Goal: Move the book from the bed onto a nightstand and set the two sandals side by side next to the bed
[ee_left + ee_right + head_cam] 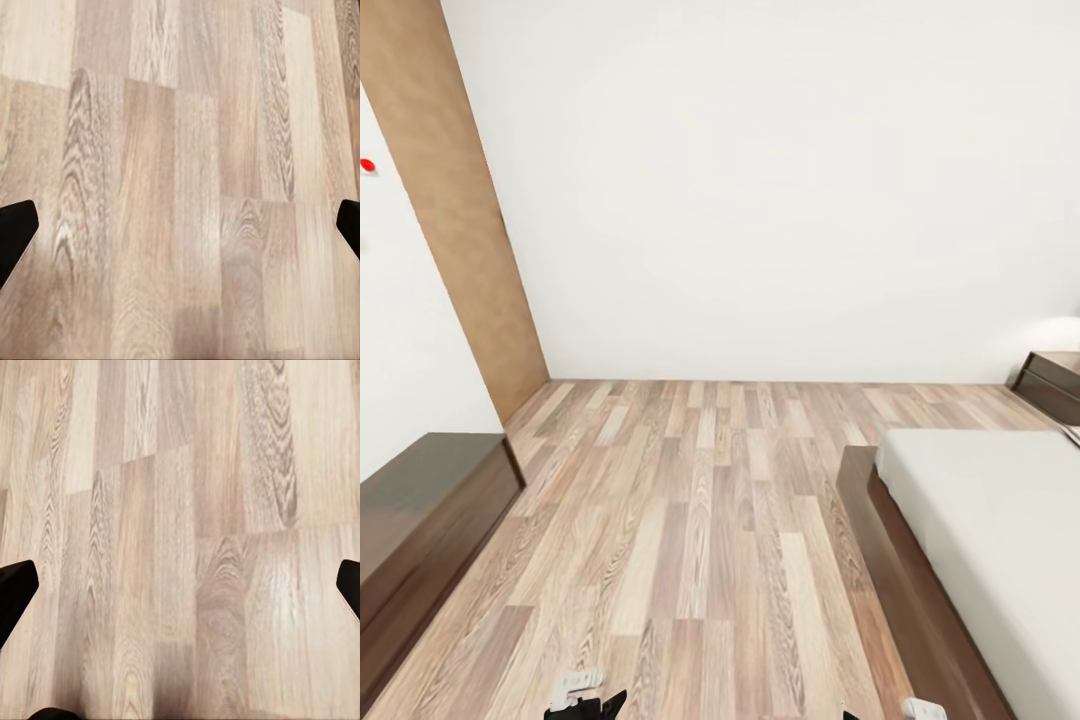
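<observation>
Head cam: wood-plank floor (700, 520) fills centre, white wall (780, 180) at 12 o'clock; bed (980, 540) w/ pale mattress at 4 o'clock, long dark bench (420, 530) at 8, nightstand (1050, 382) at 3 by wall. L gripper (180, 225) and R gripper (180, 585) both spread wide over bare planks, nothing held. Book, sandals: can't tell where.

White walls (780, 180), plank floor (700, 520) (light-brown)

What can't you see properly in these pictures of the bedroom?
- The bed: cut off by the head view's right and bottom edges.
- The nightstand: cut off by the right edge.
- The long bench: cut off by the left edge.
- The left gripper and right gripper: just dark fingertips at the picture edges, jaws apart.
</observation>
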{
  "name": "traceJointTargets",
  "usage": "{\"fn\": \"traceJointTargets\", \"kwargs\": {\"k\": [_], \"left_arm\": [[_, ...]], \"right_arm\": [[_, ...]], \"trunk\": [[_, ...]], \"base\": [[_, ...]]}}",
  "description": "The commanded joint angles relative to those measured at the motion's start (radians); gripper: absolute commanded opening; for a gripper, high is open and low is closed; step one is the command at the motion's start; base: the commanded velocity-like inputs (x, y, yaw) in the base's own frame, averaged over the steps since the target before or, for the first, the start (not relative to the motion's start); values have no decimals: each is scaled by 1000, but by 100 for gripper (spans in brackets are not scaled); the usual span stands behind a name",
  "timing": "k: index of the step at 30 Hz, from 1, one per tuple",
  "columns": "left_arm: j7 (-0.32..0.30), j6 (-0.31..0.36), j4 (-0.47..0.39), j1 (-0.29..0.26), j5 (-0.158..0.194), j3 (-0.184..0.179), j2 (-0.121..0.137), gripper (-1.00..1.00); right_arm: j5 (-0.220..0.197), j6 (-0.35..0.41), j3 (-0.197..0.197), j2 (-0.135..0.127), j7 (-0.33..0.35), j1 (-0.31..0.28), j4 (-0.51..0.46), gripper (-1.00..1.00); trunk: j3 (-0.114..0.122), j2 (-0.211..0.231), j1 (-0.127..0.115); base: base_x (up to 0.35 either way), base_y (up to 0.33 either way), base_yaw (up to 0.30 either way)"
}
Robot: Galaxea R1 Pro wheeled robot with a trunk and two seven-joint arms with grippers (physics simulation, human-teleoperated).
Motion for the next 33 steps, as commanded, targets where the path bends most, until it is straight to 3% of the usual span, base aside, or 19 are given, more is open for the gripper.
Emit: {"fn": "traceJointTargets", "kwargs": {"k": [1,33], "left_arm": [[-2,-5,1,-1,-11,8,0,100],[-2,-5,2,-1,-10,8,0,100]], "right_arm": [[-4,0,-2,0,5,-1,1,100],[-3,-1,-3,0,2,-1,1,100]], "trunk": [[-1,0,0],[-1,0,0]], "base": [[332,0,0],[332,0,0]]}}
